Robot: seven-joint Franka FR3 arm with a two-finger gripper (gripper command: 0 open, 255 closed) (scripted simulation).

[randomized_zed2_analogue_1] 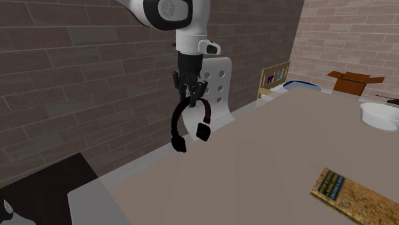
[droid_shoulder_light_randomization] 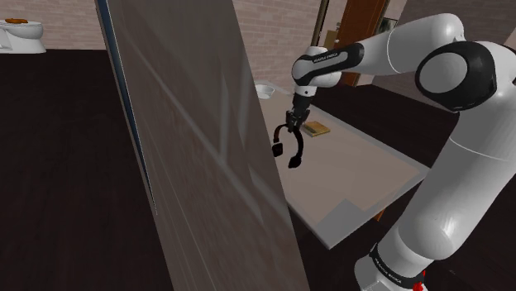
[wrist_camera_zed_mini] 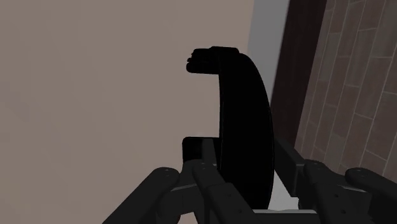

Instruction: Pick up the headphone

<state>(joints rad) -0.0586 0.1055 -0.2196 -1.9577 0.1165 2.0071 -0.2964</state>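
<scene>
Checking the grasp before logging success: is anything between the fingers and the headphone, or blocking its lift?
Nothing visible. The fingers are shut on the band of the black headphone, which hangs above the table with open space around it.

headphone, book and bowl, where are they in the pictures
headphone (randomized_zed2_analogue_1: 179,144), second exterior view, lower ear cup
book (randomized_zed2_analogue_1: 355,195), second exterior view, middle of its cover
bowl (randomized_zed2_analogue_1: 378,120), second exterior view, white side wall

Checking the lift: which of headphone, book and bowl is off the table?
The black headphone, hanging by its band from the end effector, clear of the table; the book and white bowl rest on it.
</scene>
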